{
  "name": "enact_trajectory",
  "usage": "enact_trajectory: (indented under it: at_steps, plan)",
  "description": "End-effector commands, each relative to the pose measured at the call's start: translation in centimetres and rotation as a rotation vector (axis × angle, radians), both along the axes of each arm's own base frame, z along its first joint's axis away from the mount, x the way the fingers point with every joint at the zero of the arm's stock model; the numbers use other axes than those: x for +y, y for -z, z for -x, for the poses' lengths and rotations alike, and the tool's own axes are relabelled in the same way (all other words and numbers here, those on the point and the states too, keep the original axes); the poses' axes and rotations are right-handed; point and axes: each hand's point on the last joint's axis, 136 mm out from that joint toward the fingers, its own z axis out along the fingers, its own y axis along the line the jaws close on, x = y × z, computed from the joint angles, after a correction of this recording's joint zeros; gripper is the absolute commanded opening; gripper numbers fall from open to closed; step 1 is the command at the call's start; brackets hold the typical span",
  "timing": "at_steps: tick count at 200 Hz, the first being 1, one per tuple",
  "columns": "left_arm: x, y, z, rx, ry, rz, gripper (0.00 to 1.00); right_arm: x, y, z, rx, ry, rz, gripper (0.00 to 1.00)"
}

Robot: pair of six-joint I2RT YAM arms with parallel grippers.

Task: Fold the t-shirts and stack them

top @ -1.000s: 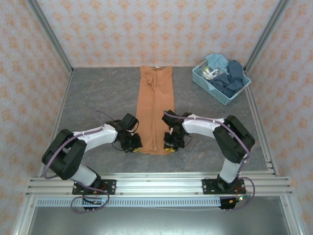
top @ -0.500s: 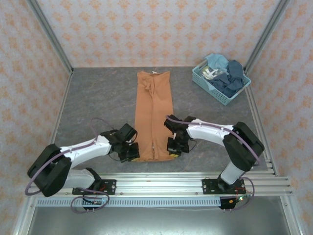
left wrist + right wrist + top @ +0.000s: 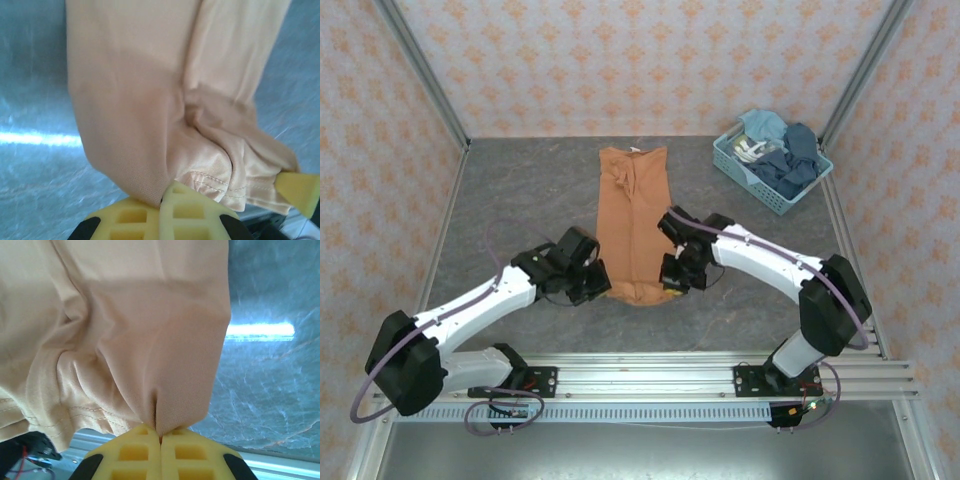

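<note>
We see a grey marbled table [image 3: 520,200]. Mid-table an orange-tan t-shirt [image 3: 632,195] lies folded into a long strip; a pale blue basket [image 3: 748,180] of clothes [image 3: 790,160] sits at its far right corner.

The left arm [image 3: 480,300], rooted at seven o'clock of the overhead view, and the right arm [image 3: 760,262], rooted at five o'clock, share one build: white link shells between glossy black rounded joint housings, each on a black base plate [image 3: 510,380]; a thin grey-purple cable [image 3: 358,398] loops outside each arm. The left gripper [image 3: 588,285] and right gripper [image 3: 678,275] are black blocks; at six o'clock of the wrist views, the left fingers [image 3: 195,215] and right fingers [image 3: 190,450] are yellow, moulded with square pockets, on black mounts.
</note>
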Motion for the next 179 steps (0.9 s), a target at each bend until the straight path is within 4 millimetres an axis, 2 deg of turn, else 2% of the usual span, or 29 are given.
enact_trajectory:
  at_steps: [1,24,58,89,113,123,126,129,137,139,143,155,167,175,179]
  plan:
    - [2.1,-0.7,-2.6,-0.031,-0.079,-0.065,0.00,-1.1,-0.7,-2.3,-0.028,0.009,0.061,0.00]
    - [2.6,-1.5,-6.0,-0.038,-0.107,-0.067,0.00,-0.7,-1.3,-5.5,-0.049,0.019,0.056,0.00]
    - [3.1,-2.3,-11.4,-0.056,-0.121,-0.096,0.00,-0.7,-2.0,-11.2,-0.095,0.058,0.048,0.00]
    - [3.4,-1.3,-15.6,-0.044,-0.124,-0.115,0.00,-0.3,-0.9,-16.0,-0.093,0.084,0.030,0.00]
    - [3.3,0.3,-18.9,-0.032,-0.120,-0.127,0.00,-0.2,0.7,-19.0,-0.075,0.104,0.032,0.00]
    - [3.4,1.3,-20.1,-0.012,-0.118,-0.139,0.08,-0.1,1.5,-20.1,-0.072,0.115,0.027,0.01]
    - [3.5,1.1,-20.5,-0.017,-0.121,-0.139,0.12,-0.1,1.7,-20.5,-0.072,0.119,0.025,0.05]
    - [3.5,2.2,-20.8,0.005,-0.120,-0.150,0.16,-0.2,2.0,-20.8,-0.072,0.122,0.026,0.09]
    - [3.8,2.8,-21.6,0.012,-0.126,-0.162,0.33,-0.3,2.5,-21.8,-0.077,0.130,0.025,0.23]
    - [3.9,2.9,-21.8,0.012,-0.131,-0.169,0.34,-0.4,2.6,-22.0,-0.078,0.132,0.025,0.27]
    - [4.2,2.9,-22.2,0.010,-0.138,-0.176,0.42,-0.5,2.6,-22.5,-0.083,0.139,0.024,0.32]
    - [4.9,2.0,-23.1,-0.021,-0.165,-0.198,0.54,-0.6,2.3,-23.8,-0.112,0.150,0.007,0.44]
    - [5.6,0.4,-23.0,-0.057,-0.190,-0.217,0.58,-1.1,1.1,-24.6,-0.156,0.154,0.013,0.49]
    - [6.0,0.3,-22.3,-0.059,-0.205,-0.229,0.59,-1.6,0.2,-24.7,-0.180,0.151,0.030,0.52]
    - [6.3,-0.6,-21.7,-0.075,-0.215,-0.222,0.59,-1.8,-0.1,-24.6,-0.188,0.148,0.038,0.53]
